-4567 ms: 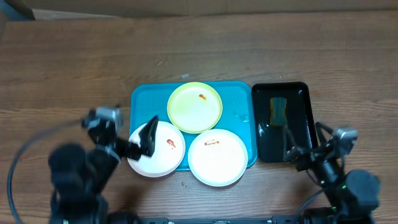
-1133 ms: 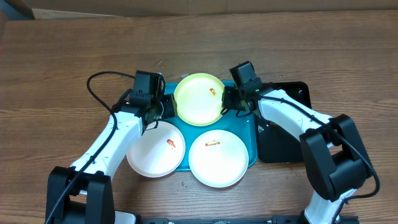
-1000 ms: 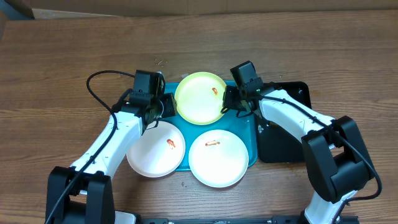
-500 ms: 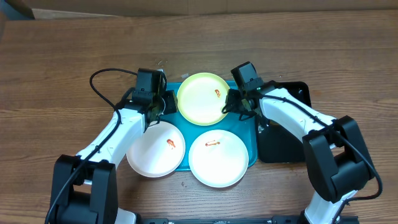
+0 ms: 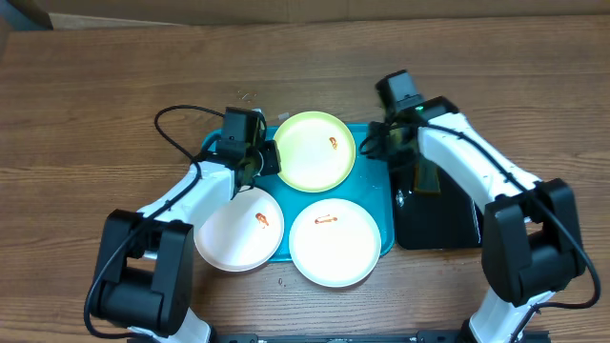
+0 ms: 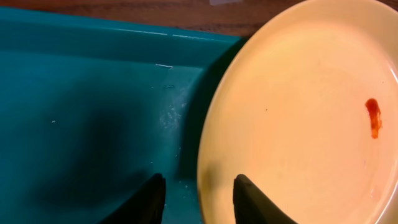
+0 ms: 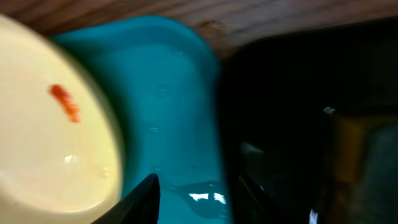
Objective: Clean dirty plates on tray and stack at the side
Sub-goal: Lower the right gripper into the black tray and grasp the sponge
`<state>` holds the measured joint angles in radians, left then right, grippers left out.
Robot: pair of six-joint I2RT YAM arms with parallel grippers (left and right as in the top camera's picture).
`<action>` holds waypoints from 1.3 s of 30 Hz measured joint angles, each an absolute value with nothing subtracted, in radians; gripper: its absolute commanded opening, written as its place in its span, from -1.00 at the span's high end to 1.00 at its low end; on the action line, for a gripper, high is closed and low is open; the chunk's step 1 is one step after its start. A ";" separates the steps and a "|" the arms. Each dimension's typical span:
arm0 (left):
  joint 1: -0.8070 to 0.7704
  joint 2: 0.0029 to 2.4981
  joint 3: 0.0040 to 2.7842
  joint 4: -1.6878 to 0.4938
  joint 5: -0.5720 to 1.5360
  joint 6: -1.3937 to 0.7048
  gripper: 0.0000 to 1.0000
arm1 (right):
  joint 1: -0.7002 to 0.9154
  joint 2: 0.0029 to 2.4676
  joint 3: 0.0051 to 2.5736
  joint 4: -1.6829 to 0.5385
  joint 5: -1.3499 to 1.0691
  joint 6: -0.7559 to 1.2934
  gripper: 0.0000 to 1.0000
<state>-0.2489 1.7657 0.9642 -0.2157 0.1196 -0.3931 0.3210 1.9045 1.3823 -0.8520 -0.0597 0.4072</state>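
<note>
The pale yellow-green plate (image 5: 315,150) (image 6: 298,112) lies at the back of the turquoise tray (image 5: 374,186), jutting over its far rim, with a red smear (image 6: 372,117) near its right side. My left gripper (image 5: 266,157) (image 6: 199,196) is open and straddles the plate's left rim: one finger stands over the tray, the other over the plate, with a gap beside the rim. Two white smeared plates (image 5: 240,229) (image 5: 334,241) lie at the front. My right gripper (image 5: 377,143) (image 7: 199,199) is open and holds nothing, over the seam between the turquoise tray (image 7: 168,112) and the black tray.
A narrow black tray (image 5: 446,224) (image 7: 280,93) stands right of the turquoise one. A sponge (image 5: 426,177) lies in it, partly hidden by my right arm. Bare wooden table (image 5: 114,105) surrounds both trays. A cardboard edge runs along the back.
My left gripper slid right onto the yellow-green plate's left rim, and the plate shifted slightly up and right. My right gripper left the plate's right rim and moved right toward the black tray.
</note>
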 measured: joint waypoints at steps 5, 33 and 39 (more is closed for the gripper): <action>-0.262 1.787 0.964 -0.193 0.120 -0.391 0.68 | 0.218 1.905 1.393 -0.936 -0.075 0.369 0.19; -0.262 1.790 1.007 -0.300 0.120 -0.393 0.67 | 0.068 1.905 1.387 -1.116 -0.081 0.233 -0.22; -0.262 1.790 1.007 -0.300 0.119 -0.393 0.79 | 0.091 1.905 1.283 -0.962 -0.062 0.233 -0.04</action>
<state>-0.2623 1.7901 1.0069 -0.3004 0.1192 -0.3935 0.0906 1.9045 1.2827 -0.9615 -0.0616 0.2329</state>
